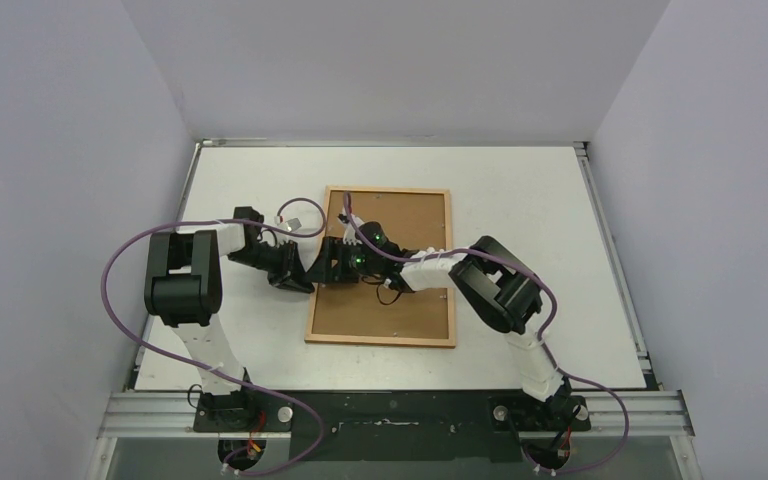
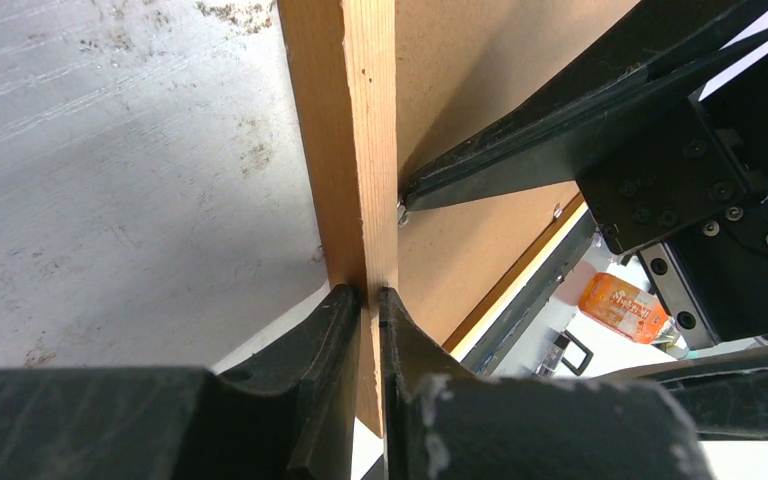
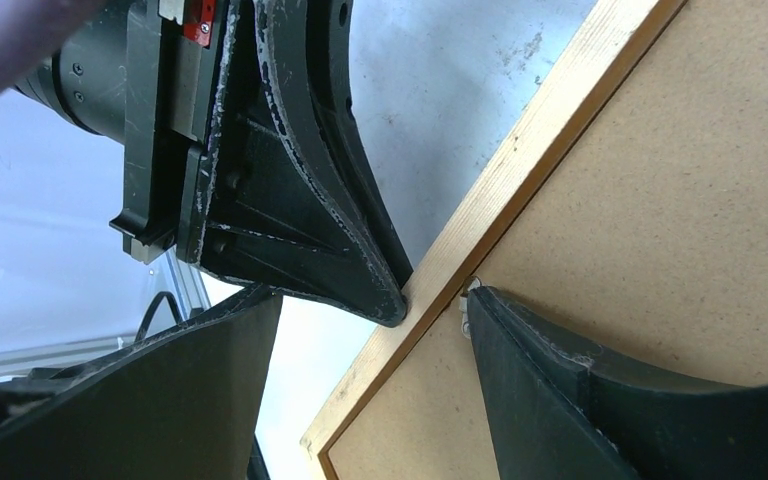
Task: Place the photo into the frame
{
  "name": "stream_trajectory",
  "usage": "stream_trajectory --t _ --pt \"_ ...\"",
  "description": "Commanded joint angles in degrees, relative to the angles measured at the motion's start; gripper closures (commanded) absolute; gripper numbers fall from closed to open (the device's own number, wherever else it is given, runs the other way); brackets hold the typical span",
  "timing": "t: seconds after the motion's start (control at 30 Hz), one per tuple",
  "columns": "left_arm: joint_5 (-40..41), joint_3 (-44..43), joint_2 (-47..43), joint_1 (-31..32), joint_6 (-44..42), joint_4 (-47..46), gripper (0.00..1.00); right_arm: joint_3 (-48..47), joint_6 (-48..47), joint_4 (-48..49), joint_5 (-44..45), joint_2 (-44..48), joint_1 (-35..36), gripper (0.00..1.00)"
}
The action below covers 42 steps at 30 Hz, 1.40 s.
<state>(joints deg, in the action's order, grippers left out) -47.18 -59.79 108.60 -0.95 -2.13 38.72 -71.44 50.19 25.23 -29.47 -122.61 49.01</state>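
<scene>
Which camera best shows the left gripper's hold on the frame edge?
Left wrist: the left gripper pinches the frame's wooden rail between both fingers, close up. Right wrist shows only that gripper's outer finger, its tip meeting the rail from outside. Top external shows the gripper at the frame's left edge, but the contact is too small to judge.

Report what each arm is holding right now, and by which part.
The left jaws pinch the frame by its wooden border. The right jaws stand open, holding nothing; one tip sits at a small metal tab on the backing board.
</scene>
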Motion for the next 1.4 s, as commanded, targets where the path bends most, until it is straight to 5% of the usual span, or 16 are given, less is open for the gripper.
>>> stream_trajectory --t 0.0,0.57,0.83,1.13,1.37 --pt "2.8 -1.2 1.0 0.0 -1.4 -4.2 0.91 -1.8 -0.7 1.6 -2.1 -1.4 1.2 0.3" --pt "2.7 -1.3 0.2 0.0 -0.9 -3.8 0.91 -2.8 -3.4 0.0 -3.2 1.0 -0.9 0.3" --pt "0.8 0.1 -1.5 -0.5 1.7 -4.8 0.91 0.4 -8.5 -6.8 -1.8 11.9 -6.4 0.18" --pt "-1.0 4.7 -2.0 1.3 6.3 -10.2 0.91 15.5 -12.8 -12.7 2.5 26.4 -19.5 0.13" --pt "-1.4 4.0 -3.4 4.2 2.4 -4.5 0.89 11.6 -13.3 -13.1 4.6 24.1 -24.1 0.12"
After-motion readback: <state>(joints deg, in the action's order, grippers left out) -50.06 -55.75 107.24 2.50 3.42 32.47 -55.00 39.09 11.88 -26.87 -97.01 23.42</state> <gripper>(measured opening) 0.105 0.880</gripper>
